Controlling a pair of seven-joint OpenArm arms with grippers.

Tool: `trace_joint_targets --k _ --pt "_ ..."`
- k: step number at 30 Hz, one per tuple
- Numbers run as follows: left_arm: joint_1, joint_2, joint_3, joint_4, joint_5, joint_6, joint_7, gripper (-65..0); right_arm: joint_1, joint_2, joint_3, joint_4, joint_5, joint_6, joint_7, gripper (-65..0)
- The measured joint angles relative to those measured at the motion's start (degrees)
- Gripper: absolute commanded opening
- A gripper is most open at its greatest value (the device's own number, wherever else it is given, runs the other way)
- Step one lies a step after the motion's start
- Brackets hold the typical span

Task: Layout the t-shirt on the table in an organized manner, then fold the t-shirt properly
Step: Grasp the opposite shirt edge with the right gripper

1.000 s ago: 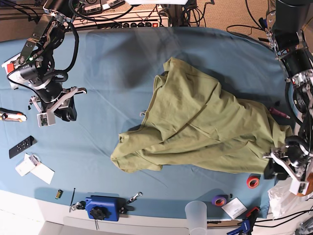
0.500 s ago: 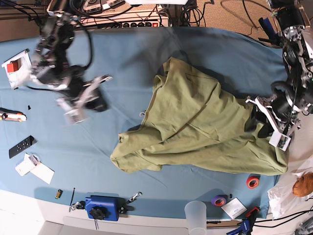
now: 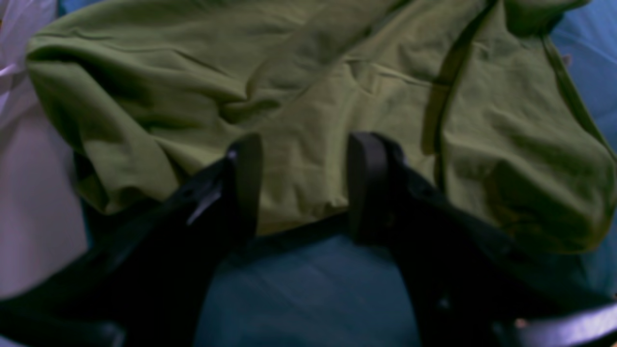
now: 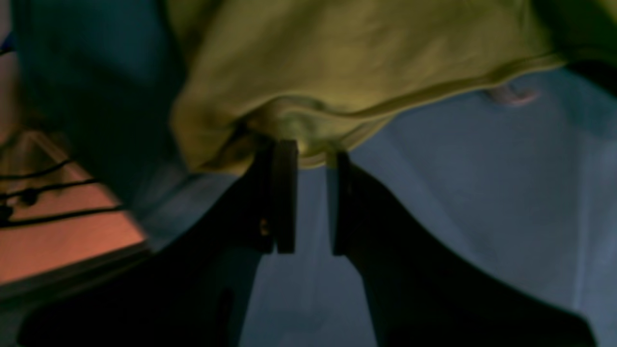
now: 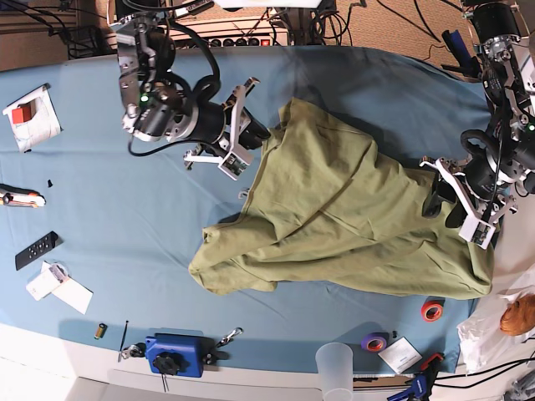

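The olive-green t-shirt [image 5: 351, 217] lies crumpled in a loose heap on the right half of the teal table [image 5: 150, 251]. At the shirt's right edge my left gripper [image 5: 436, 197] is open; in the left wrist view its gripper [image 3: 306, 185] is over the shirt, well above the table [image 3: 308, 289]. My right gripper [image 5: 257, 134] is at the shirt's upper left edge. In the right wrist view that gripper [image 4: 311, 159] has its fingers a narrow gap apart, tips in the air well above the table, nothing clamped.
Along the front edge stand a blue clamp block [image 5: 174, 355], a clear plastic cup [image 5: 336, 368], a purple tape roll [image 5: 375, 341] and an orange tape roll [image 5: 431, 311]. A remote [image 5: 36, 250], papers [image 5: 60, 288] and a white box [image 5: 32, 117] lie at the left.
The right arm swept from the table's left side across to the shirt's upper left edge. The left arm moved from the shirt's lower right corner up to its right edge. The shirt barely shifted.
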Motion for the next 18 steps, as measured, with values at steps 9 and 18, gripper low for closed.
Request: trace_joint_targets --k 9,18 --pt "0.0 0.0 0.0 0.0 -0.2 0.0 0.0 -36.7 0.2 -2.3 -5.6 -4.2 -3.6 -1.0 5.2 -53.4" --pt "0.0 0.0 0.0 0.0 -0.2 0.0 0.0 -36.7 0.2 -3.7 -5.6 -11.1 -7.0 -1.1 7.4 -65.0"
